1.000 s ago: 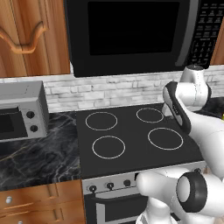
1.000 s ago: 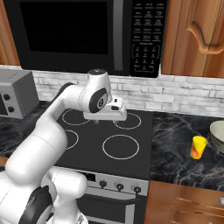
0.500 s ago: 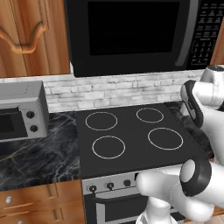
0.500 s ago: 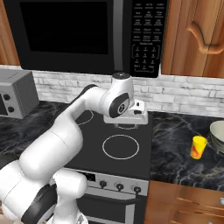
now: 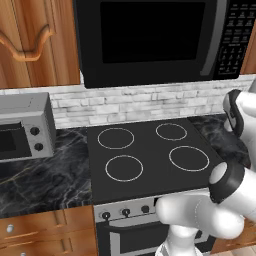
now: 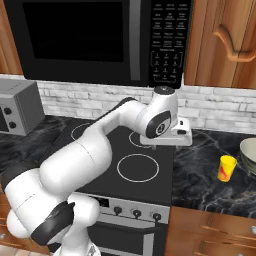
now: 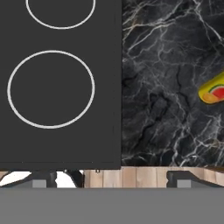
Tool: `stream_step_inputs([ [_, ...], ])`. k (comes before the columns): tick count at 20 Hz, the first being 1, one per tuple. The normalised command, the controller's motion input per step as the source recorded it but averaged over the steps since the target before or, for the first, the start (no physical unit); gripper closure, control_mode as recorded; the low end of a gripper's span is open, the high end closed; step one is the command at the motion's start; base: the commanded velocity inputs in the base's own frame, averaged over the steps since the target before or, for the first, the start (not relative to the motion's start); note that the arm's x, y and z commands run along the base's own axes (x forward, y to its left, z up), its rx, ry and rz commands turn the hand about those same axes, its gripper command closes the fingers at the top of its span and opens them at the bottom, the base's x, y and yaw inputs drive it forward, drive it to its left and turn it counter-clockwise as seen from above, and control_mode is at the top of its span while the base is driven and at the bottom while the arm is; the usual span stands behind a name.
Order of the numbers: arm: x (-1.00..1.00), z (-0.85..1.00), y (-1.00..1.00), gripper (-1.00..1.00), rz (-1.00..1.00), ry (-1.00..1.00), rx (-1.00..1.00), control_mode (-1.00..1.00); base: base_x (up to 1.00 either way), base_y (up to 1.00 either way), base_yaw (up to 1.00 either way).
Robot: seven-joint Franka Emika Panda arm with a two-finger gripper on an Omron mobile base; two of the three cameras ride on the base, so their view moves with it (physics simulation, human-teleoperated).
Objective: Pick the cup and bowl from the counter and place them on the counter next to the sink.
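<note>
Over the right edge of the stovetop (image 6: pixel 125 150), your gripper (image 7: pixel 109 175) hangs with its jaws spread wide and nothing between them. Its two dark fingertips (image 7: pixel 39 179) stand far apart at the bottom of the hand view, one above the stovetop and one above the counter (image 7: pixel 166 87). You see the cup (image 6: pixel 227 168) standing upright on the counter, right of the stove and well apart from the gripper; in the hand view it sits at the right edge. Just beside it, further right, the bowl (image 6: pixel 248 154) rests on the same counter, cut by the frame edge. A microwave (image 6: pixel 100 35) hangs above the stove.
</note>
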Motion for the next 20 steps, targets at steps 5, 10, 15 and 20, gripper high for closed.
stream_step_inputs([
  [5, 0.0, 0.0, -0.56, -1.0, 0.0, 0.0, -0.01, -1.0, 0.0, 0.0, 0.0],
  [10, 0.0, 0.0, -0.42, -1.0, 0.0, 0.0, -0.04, -1.0, 0.0, 0.0, 0.0],
  [15, 0.0, -0.02, -0.58, -1.0, 0.0, 0.0, 0.0, -1.0, 0.0, 0.0, 0.0],
  [20, 0.0, -0.07, -0.53, -1.0, 0.0, 0.0, 0.0, -1.0, 0.0, 0.0, 0.0],
])
